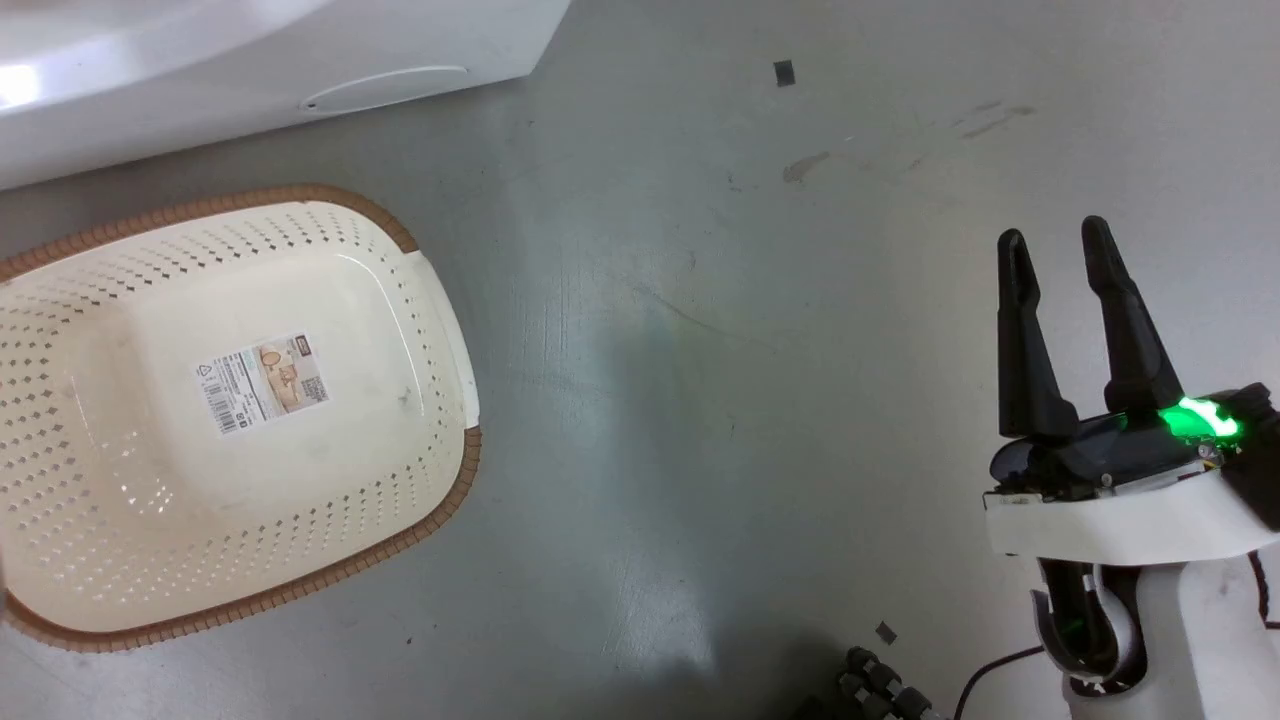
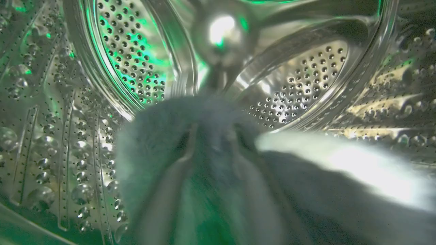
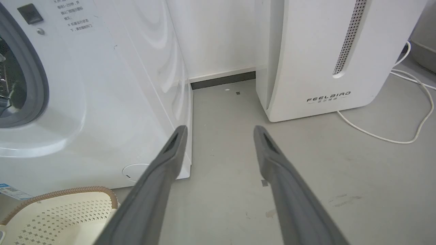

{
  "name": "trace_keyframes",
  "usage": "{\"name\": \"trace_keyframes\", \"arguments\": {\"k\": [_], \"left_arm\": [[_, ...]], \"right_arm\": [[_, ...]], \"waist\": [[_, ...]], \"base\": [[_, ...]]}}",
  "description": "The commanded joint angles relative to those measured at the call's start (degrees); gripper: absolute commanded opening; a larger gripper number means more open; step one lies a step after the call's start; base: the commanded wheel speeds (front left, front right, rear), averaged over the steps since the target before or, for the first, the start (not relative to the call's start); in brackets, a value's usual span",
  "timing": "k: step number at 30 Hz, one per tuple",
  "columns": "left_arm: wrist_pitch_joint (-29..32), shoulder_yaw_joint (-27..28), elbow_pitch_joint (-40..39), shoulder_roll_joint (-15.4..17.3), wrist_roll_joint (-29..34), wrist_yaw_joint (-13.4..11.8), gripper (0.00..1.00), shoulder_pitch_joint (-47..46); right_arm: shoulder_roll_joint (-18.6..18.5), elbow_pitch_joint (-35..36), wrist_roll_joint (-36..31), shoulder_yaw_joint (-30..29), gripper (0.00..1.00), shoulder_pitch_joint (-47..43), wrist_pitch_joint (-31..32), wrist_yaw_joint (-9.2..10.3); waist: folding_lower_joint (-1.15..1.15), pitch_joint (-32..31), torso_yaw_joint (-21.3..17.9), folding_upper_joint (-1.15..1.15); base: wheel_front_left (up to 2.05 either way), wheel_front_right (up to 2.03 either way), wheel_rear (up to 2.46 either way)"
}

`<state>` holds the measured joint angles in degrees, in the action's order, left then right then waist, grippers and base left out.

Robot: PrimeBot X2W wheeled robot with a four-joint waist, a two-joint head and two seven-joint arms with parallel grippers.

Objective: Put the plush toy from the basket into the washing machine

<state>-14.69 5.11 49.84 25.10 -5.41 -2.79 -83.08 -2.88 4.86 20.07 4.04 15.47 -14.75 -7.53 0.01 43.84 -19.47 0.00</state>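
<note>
Left wrist view is looking into the washer's drum (image 2: 299,85). The toy (image 2: 153,143) is sitting between the left jaws, its fur bunching around both fingers (image 2: 173,180), and those jaws are opening to let it go. Its body is stretching from the centre toward 4 o'clock, a white patch is running out to 3 o'clock, and the drum's back wall is lying ahead at 12 o'clock. Letting go is, I judge, the step in hand. Whether the toy is touching the drum is unclear. In the head view the basket (image 1: 440,500) is lying toyless at 9 o'clock on the floor (image 1: 750,400), while the right jaws at 4 o'clock are standing wide apart, holding nothing.
</note>
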Motion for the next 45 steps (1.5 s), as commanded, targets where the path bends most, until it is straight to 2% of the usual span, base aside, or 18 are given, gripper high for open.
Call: {"name": "trace_keyframes", "arguments": {"k": [1, 11, 19, 24, 25, 32, 39, 45], "left_arm": [[-0.3, 0.1, 0.3, 0.6, 0.3, 0.1, 1.0, -0.6], [-0.3, -1.4, 4.3, -0.3, 0.9, 1.2, 1.0, 3.7], [-0.3, -1.0, 1.0, -3.4, 0.1, 1.2, 1.0, 15.2], [-0.3, -0.2, -4.1, -5.9, -0.3, 0.9, 1.0, 24.0], [-0.3, 0.8, -8.0, -7.5, -0.6, 0.3, 1.0, 30.0], [-0.3, 0.6, -18.0, -11.7, 0.8, -0.3, 1.0, 43.1], [-0.3, -1.9, -26.3, -15.7, 2.3, 1.2, 1.0, 53.8], [-0.3, -3.3, -31.2, -17.6, 2.8, 2.6, 1.0, 62.8]], "right_arm": [[0.0, 0.0, 0.1, 0.2, 1.0, 0.3, -0.2, 0.04], [0.0, -0.6, -1.8, 0.4, 1.0, -1.0, -0.2, 0.04], [0.0, -1.6, -3.8, -0.1, 1.0, -2.2, -0.2, 0.04], [0.0, -2.4, -5.2, -0.6, 1.0, -3.4, -0.2, 0.04], [0.0, -2.7, -5.7, -1.0, 1.0, -4.2, -0.2, 0.04], [0.0, -3.1, -7.5, -1.6, 1.0, -6.9, -0.2, 0.04], [0.0, -3.6, -9.2, -3.3, 1.0, -11.1, -0.2, 0.04], [0.0, -4.0, -9.8, -5.0, 1.0, -14.2, -0.2, 0.04]], "waist": [[-0.01, -0.2, -0.1, 0.0], [-0.01, -4.1, 2.3, 0.0], [-0.01, -10.6, 5.5, 0.0], [-0.01, -15.3, 7.6, 0.0], [-0.01, -18.1, 8.9, 0.0], [-0.01, -24.4, 12.7, 0.0], [-0.01, -30.6, 16.2, 0.0], [-0.01, -35.3, 17.7, 0.0]], "base": [[0.0, 0.0, 0.0], [0.0, 0.0, 0.0], [0.0, 0.0, 0.0], [0.0, 0.0, 0.0], [0.0, 0.0, 0.0], [0.0, 0.0, 0.0], [0.0, 0.0, 0.0], [0.0, 0.0, 0.0]]}}
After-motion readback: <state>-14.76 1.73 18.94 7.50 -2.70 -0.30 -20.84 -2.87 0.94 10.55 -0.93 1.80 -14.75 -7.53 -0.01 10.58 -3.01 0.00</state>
